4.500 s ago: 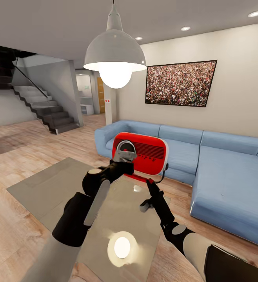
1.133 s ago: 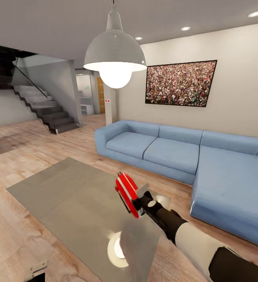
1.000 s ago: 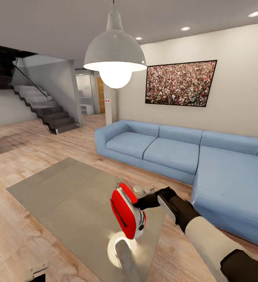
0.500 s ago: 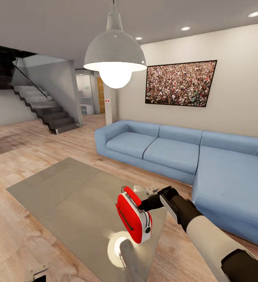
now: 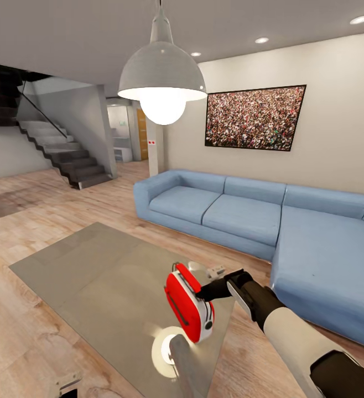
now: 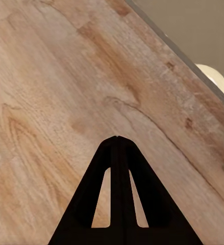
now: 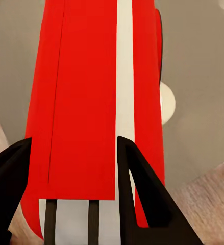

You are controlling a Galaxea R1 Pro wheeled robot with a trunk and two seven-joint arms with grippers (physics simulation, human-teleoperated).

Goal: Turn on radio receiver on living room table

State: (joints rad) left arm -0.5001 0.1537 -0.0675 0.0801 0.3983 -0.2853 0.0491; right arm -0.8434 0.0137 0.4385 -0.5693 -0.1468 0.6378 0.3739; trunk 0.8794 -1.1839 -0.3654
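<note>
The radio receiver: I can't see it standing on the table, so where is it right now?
In the head view the radio receiver is held by the right gripper, tilted above the table near its right end, in front of the blue sofa.

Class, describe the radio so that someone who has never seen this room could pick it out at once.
Start at the blue sofa, then look to the grey glass table before it. Over its near end, the right gripper holds the radio tilted: the one bright red box with white sides.
</note>
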